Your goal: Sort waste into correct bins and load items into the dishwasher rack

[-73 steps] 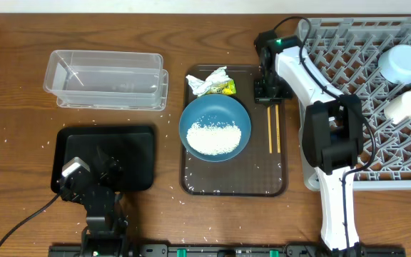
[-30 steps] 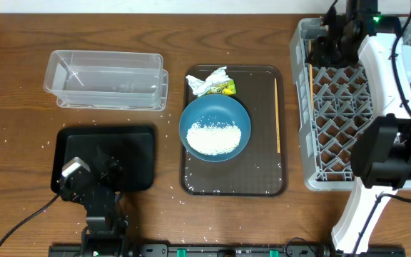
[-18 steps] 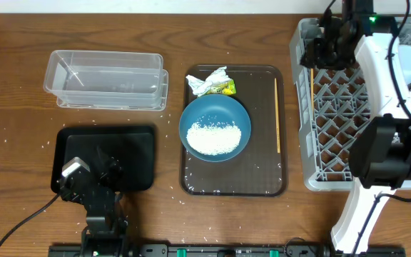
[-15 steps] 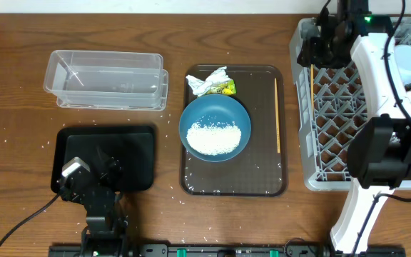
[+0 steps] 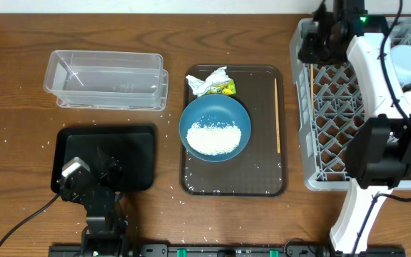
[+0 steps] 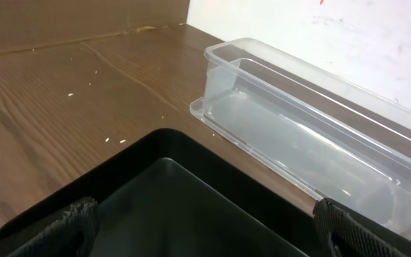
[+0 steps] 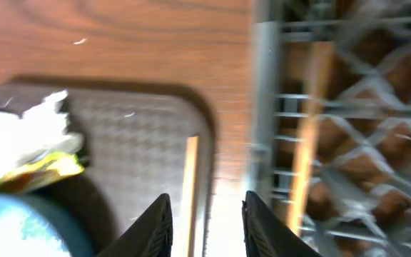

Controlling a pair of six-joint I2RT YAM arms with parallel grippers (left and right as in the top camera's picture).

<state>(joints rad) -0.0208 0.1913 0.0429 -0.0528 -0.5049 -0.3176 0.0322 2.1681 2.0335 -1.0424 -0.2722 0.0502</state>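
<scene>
Wooden and thin, one chopstick point(image 5: 312, 82) lies in the rack point(image 5: 302, 153), along the inside of its left wall, on the open lattice floor. The second chopstick point(image 5: 277, 114) lies flat on the brown tray point(image 5: 262, 178), close to its right rim.

The right fingers point(image 7: 159, 225) hang above the rack's left wall, apart with nothing between them; the wrist view looks down through the gap at the second chopstick. The left fingers point(image 6: 80, 218) are spread wide and empty over the black tray point(image 5: 138, 143), beside the clear tub point(image 5: 56, 71).

The likely next job is fetching that second chopstick, and it is a poor thing to pinch: thin, flat against the tray, hard by the rim. Fingers coming down slightly off could skid it along the tray or jam on the rim. The bowl point(image 5: 188, 118) of rice point(image 5: 215, 139) is near, so a wide swing could nudge it and spill grains. In the rack, a chopstick dropped at an angle might slip through the lattice. The wrapper point(image 5: 212, 83) remains unsorted.
</scene>
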